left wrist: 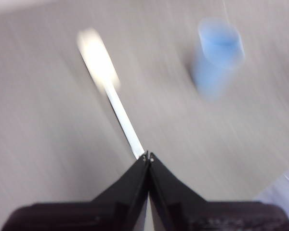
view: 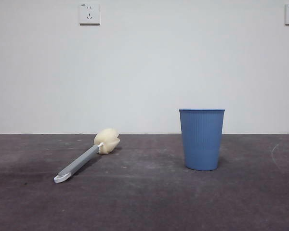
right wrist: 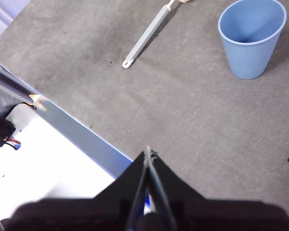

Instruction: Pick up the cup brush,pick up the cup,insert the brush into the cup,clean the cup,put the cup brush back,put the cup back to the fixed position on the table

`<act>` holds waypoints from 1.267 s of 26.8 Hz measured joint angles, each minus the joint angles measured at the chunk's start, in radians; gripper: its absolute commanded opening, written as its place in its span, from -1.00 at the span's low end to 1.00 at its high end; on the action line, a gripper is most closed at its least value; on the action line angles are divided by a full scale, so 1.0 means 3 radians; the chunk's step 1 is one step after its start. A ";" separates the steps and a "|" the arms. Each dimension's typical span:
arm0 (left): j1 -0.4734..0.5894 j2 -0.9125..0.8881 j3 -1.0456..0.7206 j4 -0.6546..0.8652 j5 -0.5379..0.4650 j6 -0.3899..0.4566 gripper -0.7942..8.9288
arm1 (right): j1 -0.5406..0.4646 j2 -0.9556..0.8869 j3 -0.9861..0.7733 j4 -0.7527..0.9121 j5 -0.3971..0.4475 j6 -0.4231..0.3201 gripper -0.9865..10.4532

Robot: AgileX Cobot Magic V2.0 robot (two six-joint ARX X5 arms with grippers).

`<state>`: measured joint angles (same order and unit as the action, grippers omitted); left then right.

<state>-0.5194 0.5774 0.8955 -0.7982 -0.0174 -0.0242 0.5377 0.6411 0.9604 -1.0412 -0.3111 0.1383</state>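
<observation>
The cup brush [view: 86, 158] lies flat on the table [view: 144, 202] at the left, with its cream sponge head [view: 107, 140] toward the back and its white tip toward the front. The blue ribbed cup [view: 201, 139] stands upright to its right, apart from it. Neither gripper shows in the front view. My left gripper [left wrist: 148, 157] is shut and empty, above the brush [left wrist: 116, 103] handle's near end; this view is blurred, and the cup [left wrist: 216, 57] shows in it. My right gripper [right wrist: 148, 152] is shut and empty, high over the table's front edge; the cup [right wrist: 250, 38] and brush [right wrist: 147, 36] lie beyond it.
A white wall with two sockets [view: 89, 14] stands behind the table. In the right wrist view the table's front edge [right wrist: 82, 132] has a blue strip and a white surface below it, with part of a dark arm [right wrist: 5, 103] at the side.
</observation>
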 measured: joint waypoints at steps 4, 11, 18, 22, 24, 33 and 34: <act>0.0707 -0.0285 -0.0384 0.1695 0.0193 0.0703 -0.84 | -0.0001 0.0000 0.0000 0.0000 0.0000 0.0000 -0.82; 0.1340 -0.0799 -0.1546 0.2974 0.0144 0.0830 -0.84 | 0.0000 0.0000 0.0000 0.0001 0.0000 0.0001 -0.82; 0.1684 -0.1205 -0.2441 0.2965 0.0084 0.0682 -0.84 | 0.0000 0.0000 0.0000 0.0000 0.0000 0.0000 -0.82; 0.1774 -0.1459 -0.2762 0.2967 0.0069 0.0552 -0.84 | 0.0000 0.0000 0.0000 0.0000 0.0000 0.0001 -0.82; 0.1790 -0.1575 -0.2889 0.2955 0.0069 0.0483 -0.84 | 0.0000 0.0000 0.0000 0.0000 0.0000 0.0001 -0.82; 0.1794 -0.1901 -0.2928 0.2038 0.0069 0.0287 -0.84 | -0.0001 -0.0001 0.0000 0.0000 0.0000 0.0001 -0.82; 0.1794 -0.1901 -0.2928 0.2038 0.0070 0.0243 -0.84 | 0.0000 -0.0001 0.0000 0.0000 0.0000 0.0000 -0.82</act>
<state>0.0189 0.0071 0.0170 -0.1867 0.0036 0.0486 0.5377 0.6407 0.9604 -1.0412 -0.3111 0.1383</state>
